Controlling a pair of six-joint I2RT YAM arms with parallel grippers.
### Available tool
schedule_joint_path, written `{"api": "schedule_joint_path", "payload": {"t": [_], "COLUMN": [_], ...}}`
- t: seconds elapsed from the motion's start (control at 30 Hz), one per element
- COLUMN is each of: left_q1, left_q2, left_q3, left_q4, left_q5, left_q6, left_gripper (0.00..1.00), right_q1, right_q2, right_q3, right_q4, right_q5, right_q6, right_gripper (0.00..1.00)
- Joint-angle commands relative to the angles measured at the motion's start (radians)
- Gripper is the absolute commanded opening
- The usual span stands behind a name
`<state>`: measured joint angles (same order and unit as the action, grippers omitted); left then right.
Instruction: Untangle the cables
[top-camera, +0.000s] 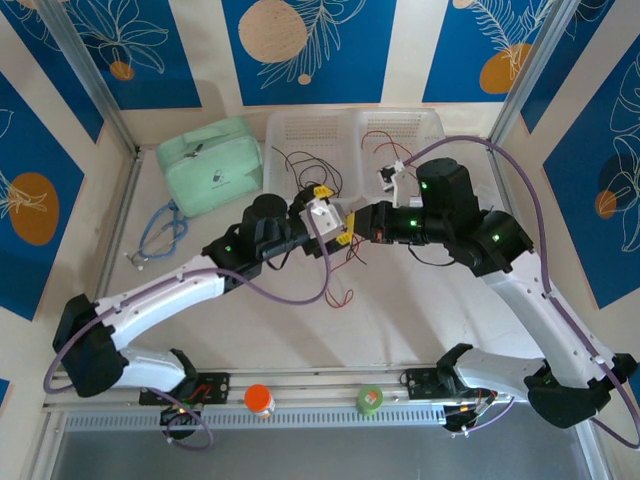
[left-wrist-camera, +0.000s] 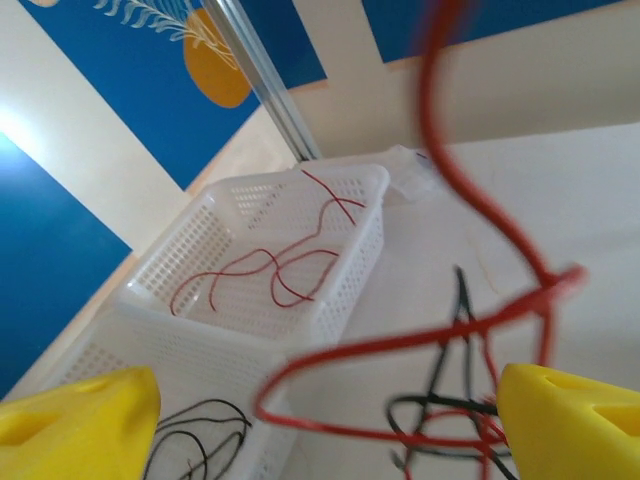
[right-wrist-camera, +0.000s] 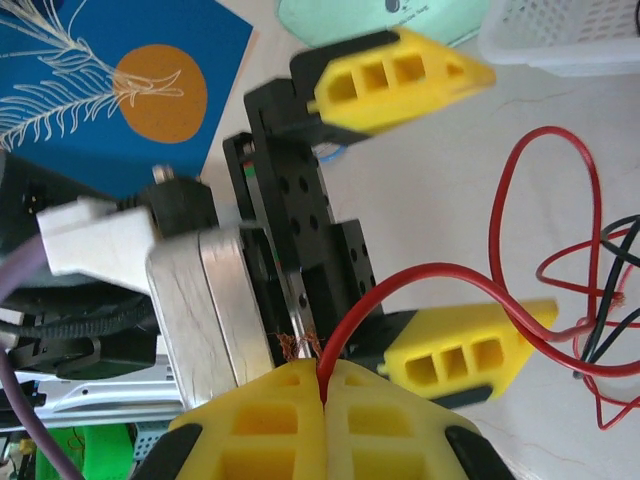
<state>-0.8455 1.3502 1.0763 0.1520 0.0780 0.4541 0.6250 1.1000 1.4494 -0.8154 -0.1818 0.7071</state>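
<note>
Between the two arms, thin red and black cables (top-camera: 341, 293) lay in a curly tangle on the pale, smooth tabletop (top-camera: 420, 320). More strands sat in the white perforated plastic baskets (top-camera: 285, 125) behind. Both arms reached inward with bent elbows, their wrists nearly meeting over the middle. The right end effector (right-wrist-camera: 322, 388) had its blocky yellow fingers pinched together on one red strand, which arched from the pinch toward the tangle. The left end effector (left-wrist-camera: 325, 400) stood wide, with a blurred red loop crossing between its fingers; whether it touched them could not be told.
</note>
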Motion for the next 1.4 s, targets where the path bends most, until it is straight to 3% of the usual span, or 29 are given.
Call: {"api": "schedule_joint_path", "payload": {"t": [0.0, 0.1, 0.3, 0.47, 0.5, 0.73, 0.93, 1.23, 1.37], "left_q1": [0.019, 0.019, 0.019, 0.017, 0.015, 0.014, 0.013, 0.014, 0.014], "left_q2": [0.036, 0.034, 0.005, 0.012, 0.008, -0.121, -0.288, -0.541, -0.611], "left_q3": [0.077, 0.060, -0.010, 0.003, 0.000, -0.157, -0.302, -0.623, -0.671], "left_q4": [0.068, 0.077, 0.140, 0.116, 0.120, 0.247, 0.252, 0.356, 0.330], "left_q5": [0.036, 0.042, 0.106, 0.131, 0.122, -0.004, -0.095, -0.367, -0.438], "left_q6": [0.000, -0.037, -0.102, -0.141, -0.151, -0.231, -0.309, -0.500, -0.530], "left_gripper": [0.85, 0.77, 0.40, 0.02, 0.00, 0.00, 0.00, 0.00, 0.00], "right_q1": [0.007, 0.004, -0.016, -0.027, -0.031, -0.102, -0.186, -0.278, -0.297], "right_q2": [-0.039, -0.056, -0.081, -0.097, -0.103, -0.158, -0.197, -0.230, -0.236], "right_q3": [-0.010, -0.008, -0.001, 0.000, 0.000, -0.013, -0.045, -0.074, -0.095], "right_q4": [0.006, -0.005, -0.015, -0.024, -0.026, -0.050, -0.074, -0.070, -0.051], "right_q5": [-0.008, 0.014, 0.024, 0.036, 0.042, 0.097, 0.182, 0.284, 0.294], "right_q6": [0.006, 0.003, 0.000, 0.002, 0.002, -0.001, -0.009, -0.018, -0.009], "right_gripper": [0.00, 0.00, 0.00, 0.00, 0.00, 0.00, 0.00, 0.00, 0.00]}}
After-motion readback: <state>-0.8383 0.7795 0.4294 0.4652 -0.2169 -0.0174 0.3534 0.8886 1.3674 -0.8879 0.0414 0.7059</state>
